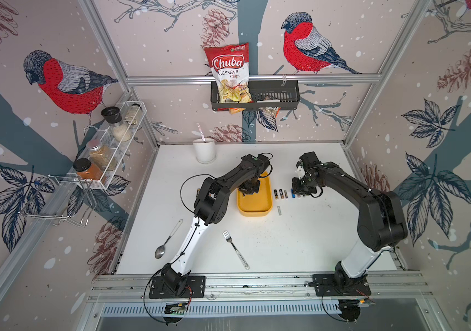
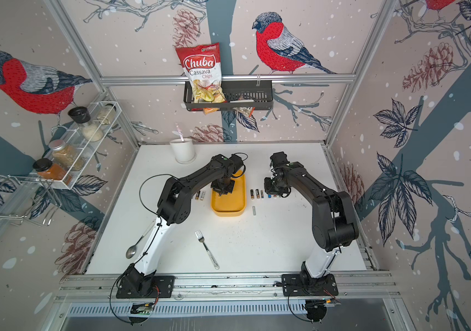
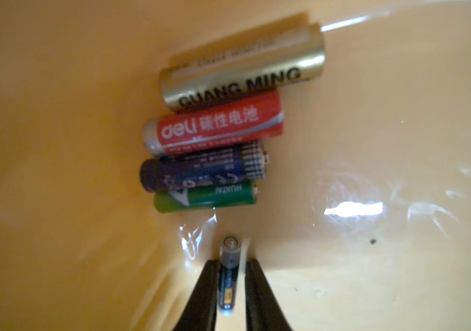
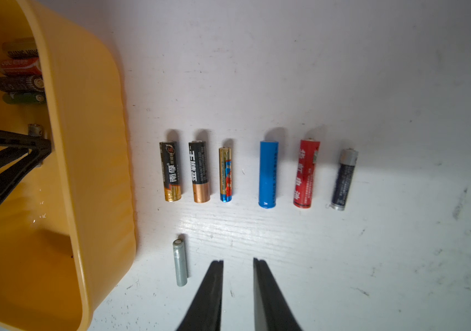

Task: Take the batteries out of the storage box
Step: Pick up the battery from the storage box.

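Left jaws reach down into the yellow box (image 1: 254,211) and straddle a slim dark battery (image 3: 228,275) lengthwise, likely for a straight lift out. A sliver of gap shows on one side, so can't tell if clenched. Four more batteries (image 3: 214,149) lie side by side just beyond, near but not touching it. Right jaws hover empty, slightly parted, over the table (image 4: 371,86) by the row of unloaded batteries (image 4: 268,172) beside the box. Fork (image 1: 235,249), spoon (image 1: 168,239) and cup (image 1: 204,150) are well apart. Nothing blocks the lift.
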Robot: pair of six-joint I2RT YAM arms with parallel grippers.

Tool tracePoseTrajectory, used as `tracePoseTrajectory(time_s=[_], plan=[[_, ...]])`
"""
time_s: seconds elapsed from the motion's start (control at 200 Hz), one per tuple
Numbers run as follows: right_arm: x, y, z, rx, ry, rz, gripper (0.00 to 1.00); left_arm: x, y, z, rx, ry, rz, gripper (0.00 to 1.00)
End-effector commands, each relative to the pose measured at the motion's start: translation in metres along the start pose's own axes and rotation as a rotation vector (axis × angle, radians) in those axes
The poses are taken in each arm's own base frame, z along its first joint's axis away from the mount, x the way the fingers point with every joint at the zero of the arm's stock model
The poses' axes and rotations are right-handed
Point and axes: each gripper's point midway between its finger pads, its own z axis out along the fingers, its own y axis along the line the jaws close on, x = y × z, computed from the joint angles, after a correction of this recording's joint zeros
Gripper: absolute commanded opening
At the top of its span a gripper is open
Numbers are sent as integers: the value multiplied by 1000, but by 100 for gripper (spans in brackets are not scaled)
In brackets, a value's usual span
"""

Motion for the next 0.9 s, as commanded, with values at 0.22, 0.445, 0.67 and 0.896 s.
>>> tracePoseTrajectory(time_s=[0.22,0.445,0.67,0.896], plan=[[-2,0,-2,4,1,-13,25,-6,-20,-4,157,-18,-26,15],[-4,0,-3,13,0,-14,25,-12,-28,-17,233,-47,-35,13],[-9,3,-5,18,-7,-21,25,-19,-30,-44,284,-96,-39,13],[-13,7,-7,21,-13,-26,25,-20,-23,-69,317,-136,-57,13]])
